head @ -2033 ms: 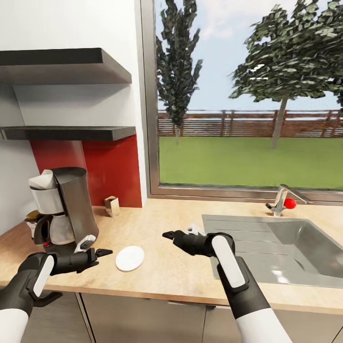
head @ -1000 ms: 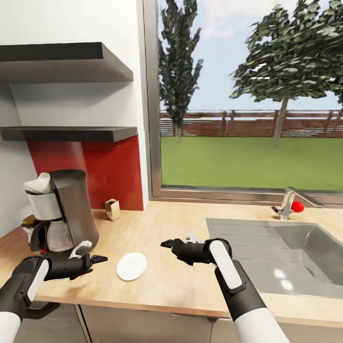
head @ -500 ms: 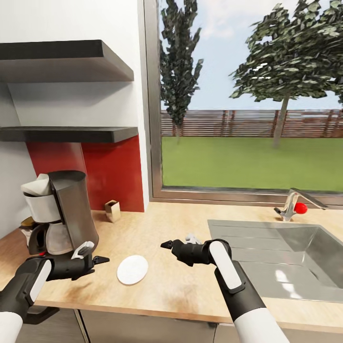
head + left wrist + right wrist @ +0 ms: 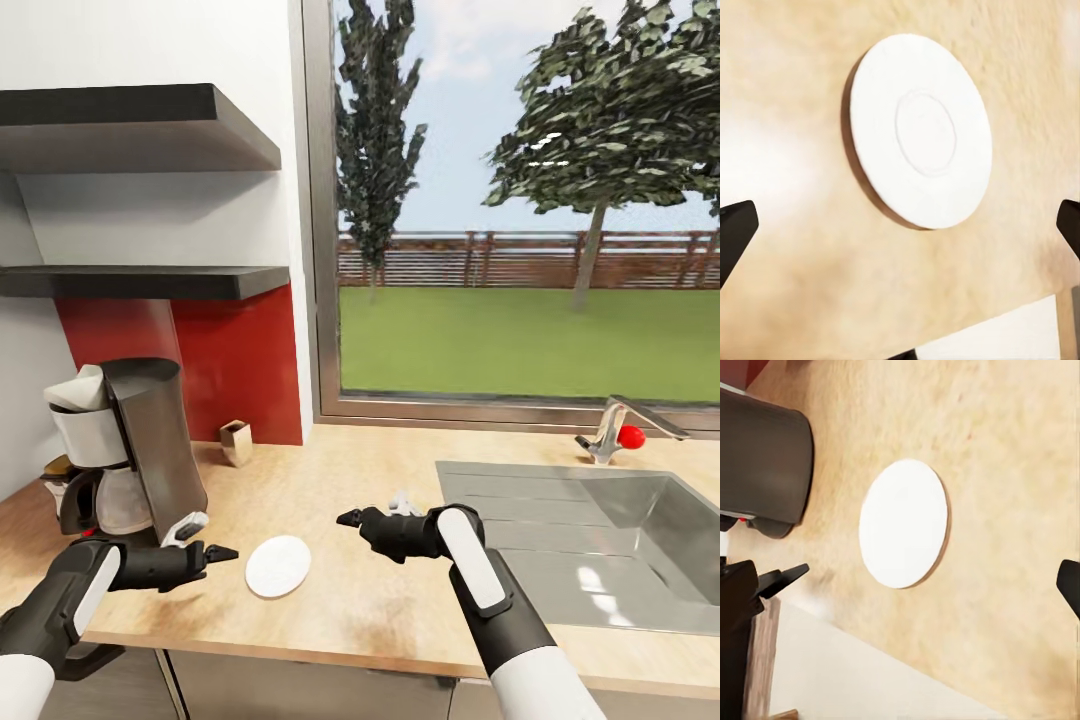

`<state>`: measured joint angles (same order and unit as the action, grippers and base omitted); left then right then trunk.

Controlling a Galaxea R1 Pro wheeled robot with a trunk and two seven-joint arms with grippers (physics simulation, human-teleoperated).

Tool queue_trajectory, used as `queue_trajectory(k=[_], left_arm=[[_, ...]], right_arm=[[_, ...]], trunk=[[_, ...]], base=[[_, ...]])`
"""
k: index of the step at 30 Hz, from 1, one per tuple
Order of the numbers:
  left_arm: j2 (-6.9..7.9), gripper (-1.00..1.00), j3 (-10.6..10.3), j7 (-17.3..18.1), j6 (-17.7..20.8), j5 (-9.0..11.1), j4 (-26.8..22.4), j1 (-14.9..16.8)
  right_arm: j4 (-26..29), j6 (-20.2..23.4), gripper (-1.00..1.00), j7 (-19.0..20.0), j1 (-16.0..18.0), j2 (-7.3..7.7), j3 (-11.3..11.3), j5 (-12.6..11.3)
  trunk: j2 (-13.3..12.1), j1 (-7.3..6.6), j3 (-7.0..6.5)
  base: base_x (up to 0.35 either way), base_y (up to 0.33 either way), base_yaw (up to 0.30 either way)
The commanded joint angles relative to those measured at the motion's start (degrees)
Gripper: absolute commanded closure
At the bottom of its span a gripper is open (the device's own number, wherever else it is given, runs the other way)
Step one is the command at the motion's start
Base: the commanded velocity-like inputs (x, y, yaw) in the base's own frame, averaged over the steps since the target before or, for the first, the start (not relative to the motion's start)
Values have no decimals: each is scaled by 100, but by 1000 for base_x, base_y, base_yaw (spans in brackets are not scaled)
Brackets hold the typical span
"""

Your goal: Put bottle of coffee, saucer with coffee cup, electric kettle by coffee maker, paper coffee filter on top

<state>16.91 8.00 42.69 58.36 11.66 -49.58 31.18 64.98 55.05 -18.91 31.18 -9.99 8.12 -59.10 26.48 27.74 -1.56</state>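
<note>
My left gripper (image 4: 228,551) open and empty, low over the kitchen countertop (image 4: 380,590) near its front edge, tips toward the saucer (image 4: 277,566) lying flat just beside; my right gripper (image 4: 345,518) spread, empty, hovering mid-counter; coffee maker (image 4: 125,450) upright toward the left end by the red wall

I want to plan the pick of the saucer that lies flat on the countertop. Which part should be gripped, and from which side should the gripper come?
Probably the rim. The saucer lies flat on the kitchen countertop, thin and wide, so only its edge gives a hold. The open left gripper is nearest, beside the edge facing the coffee maker; come in low from that side, one finger under the rim, one above.
</note>
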Motion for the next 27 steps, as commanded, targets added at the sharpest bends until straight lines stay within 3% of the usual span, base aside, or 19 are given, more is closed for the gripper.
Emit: queue_trajectory(k=[1,7,27], left_arm=[[1,-100,-5,20,27,-2,1,2],[10,-100,-14,26,27,9,1,2],[5,-100,-18,24,27,12,1,2]], right_arm=[[-90,6,-100,-60,2,0,5,-61],[-403,6,-100,-53,2,0,13,-66],[-443,6,-100,-51,2,0,14,-67]], trunk=[[4,2,2],[4,2,2],[4,2,2]], base=[[0,0,0],[0,0,0],[29,42,0]])
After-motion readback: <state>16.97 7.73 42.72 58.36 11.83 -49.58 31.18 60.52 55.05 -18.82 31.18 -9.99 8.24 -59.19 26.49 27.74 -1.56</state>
